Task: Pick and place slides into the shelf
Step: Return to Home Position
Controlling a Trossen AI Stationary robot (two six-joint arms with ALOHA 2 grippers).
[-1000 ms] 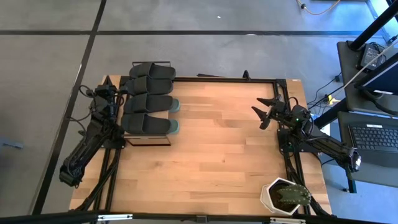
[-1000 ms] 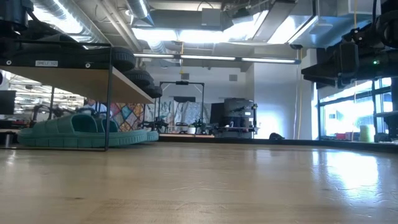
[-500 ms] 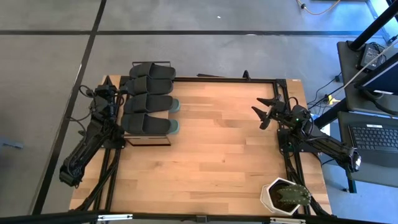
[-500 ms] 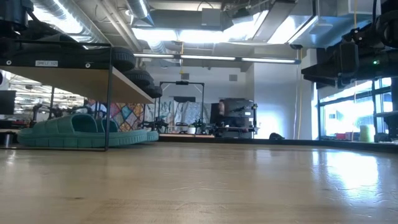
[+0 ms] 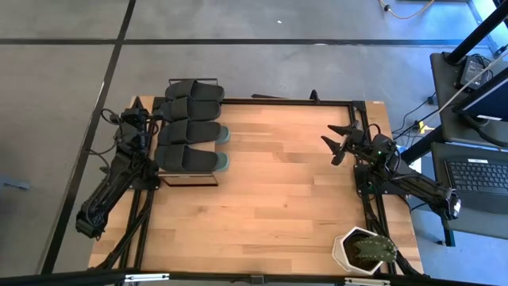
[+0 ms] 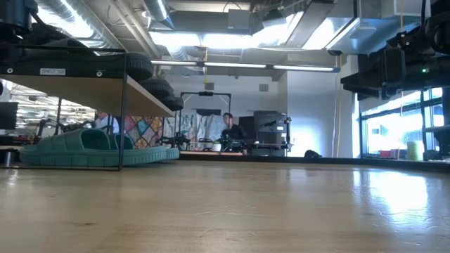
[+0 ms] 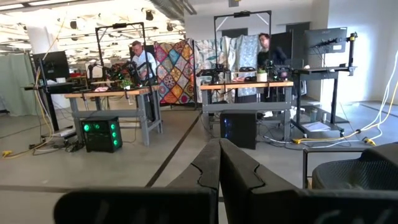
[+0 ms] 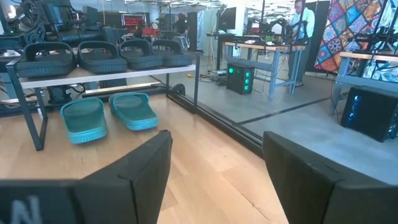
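The shelf [image 5: 189, 141] stands at the table's far left; its light top board [image 8: 106, 73] carries several black slides [image 5: 190, 119] side by side. The two teal slides [image 8: 87, 118] lie under the board on the tabletop, heels sticking out [image 5: 223, 148]; the low view shows them too [image 6: 91, 149]. My left gripper [image 5: 147, 117] hangs shut [image 7: 219, 163] just off the shelf's left end, one black slide [image 7: 360, 171] beside it. My right gripper [image 5: 337, 143] is open [image 8: 214, 168] over the table's far right part, facing the shelf from well away.
A potted plant in a white pot [image 5: 363, 250] stands at the table's near right corner. The black table frame [image 5: 278, 101] runs along the far edge. Bare wood [image 5: 270, 191] lies between shelf and right gripper. People [image 7: 140, 59] stand at benches in the room beyond.
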